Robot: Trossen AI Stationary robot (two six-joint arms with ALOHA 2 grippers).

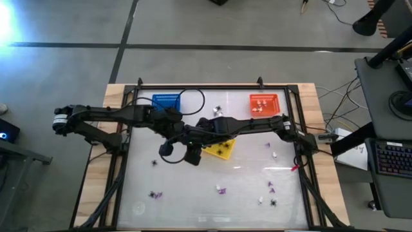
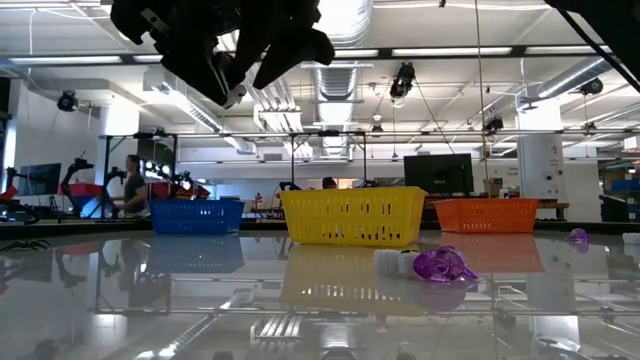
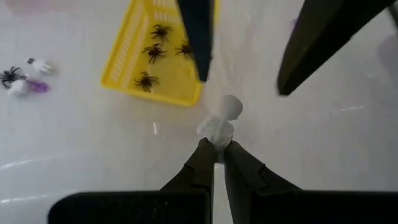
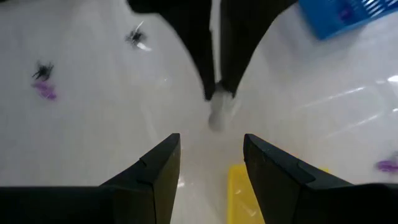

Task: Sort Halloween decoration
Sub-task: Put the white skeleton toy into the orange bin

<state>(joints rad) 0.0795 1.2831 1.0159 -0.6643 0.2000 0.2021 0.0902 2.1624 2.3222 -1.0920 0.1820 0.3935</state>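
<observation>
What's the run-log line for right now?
left tool: shut on white piece | right tool: open, facing it | yellow basket: holds spiders

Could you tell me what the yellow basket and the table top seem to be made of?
Yellow basket: probably moulded plastic, given its uniform bright colour and fine lattice walls. Table top: a glossy, smooth white surface, perhaps glass or acrylic; it mirrors the baskets and ceiling lights.

Small white toy piece point(image 4: 219, 113) blurred at centre, yellow plastic basket point(image 4: 239, 194) cut off at bottom edge, blue plastic basket point(image 4: 348, 15) cropped upper right.
</observation>
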